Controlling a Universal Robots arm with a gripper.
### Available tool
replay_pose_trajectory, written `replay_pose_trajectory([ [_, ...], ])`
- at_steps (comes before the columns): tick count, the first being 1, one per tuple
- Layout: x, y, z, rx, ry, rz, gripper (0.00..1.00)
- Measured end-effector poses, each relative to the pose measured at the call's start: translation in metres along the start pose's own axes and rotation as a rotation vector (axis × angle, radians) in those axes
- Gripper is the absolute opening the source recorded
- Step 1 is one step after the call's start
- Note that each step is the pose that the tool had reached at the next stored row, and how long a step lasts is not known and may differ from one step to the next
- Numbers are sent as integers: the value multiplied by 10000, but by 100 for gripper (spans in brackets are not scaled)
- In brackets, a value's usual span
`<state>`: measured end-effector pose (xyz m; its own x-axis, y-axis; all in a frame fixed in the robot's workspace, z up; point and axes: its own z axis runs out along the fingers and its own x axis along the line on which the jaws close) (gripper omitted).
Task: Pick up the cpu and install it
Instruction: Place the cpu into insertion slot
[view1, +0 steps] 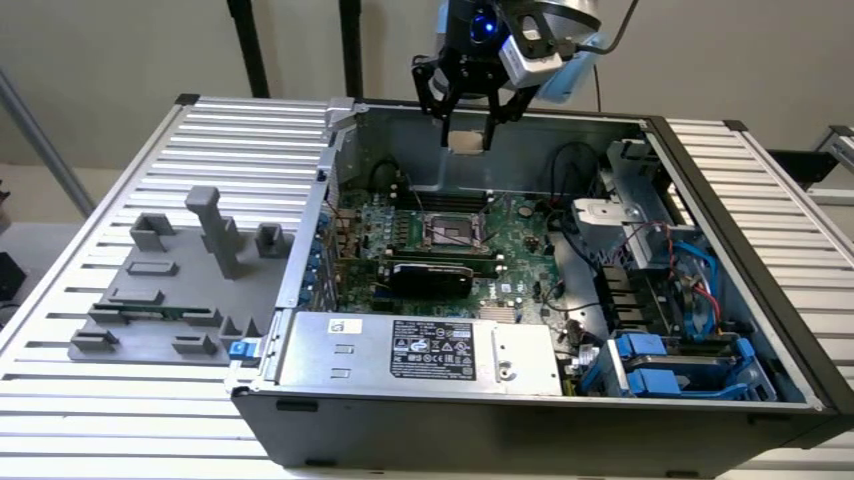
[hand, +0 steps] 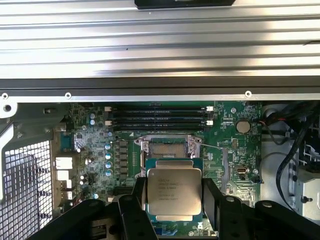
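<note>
My gripper (view1: 467, 128) hangs above the back of the open computer case (view1: 747, 250), shut on the cpu (view1: 467, 141). In the wrist view the cpu (hand: 173, 192) is a square chip with a pale silver printed top, lying flat between the two black fingers (hand: 136, 202), which press on its opposite sides. Below and beyond it, the open socket (hand: 169, 148) sits on the green motherboard (hand: 95, 145), with its metal frame around it. In the exterior view the socket (view1: 451, 232) is near the middle of the board, well below the held cpu.
A silver power supply with a black label (view1: 427, 352) fills the case's near side. Memory sticks (hand: 160, 116) lie beside the socket. Cables and blue drive bays (view1: 667, 365) crowd the exterior view's right. A grey parts fixture (view1: 174, 290) stands on the slatted table (view1: 80, 400) at the left.
</note>
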<state>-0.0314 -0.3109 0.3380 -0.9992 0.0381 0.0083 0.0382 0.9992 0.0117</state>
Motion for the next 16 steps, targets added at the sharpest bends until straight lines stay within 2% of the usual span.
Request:
replay_pose_trajectory([
  [9, 0, 0, 0, 0, 0, 28, 55],
  [16, 0, 0, 23, -10, -14, 1257, 55],
])
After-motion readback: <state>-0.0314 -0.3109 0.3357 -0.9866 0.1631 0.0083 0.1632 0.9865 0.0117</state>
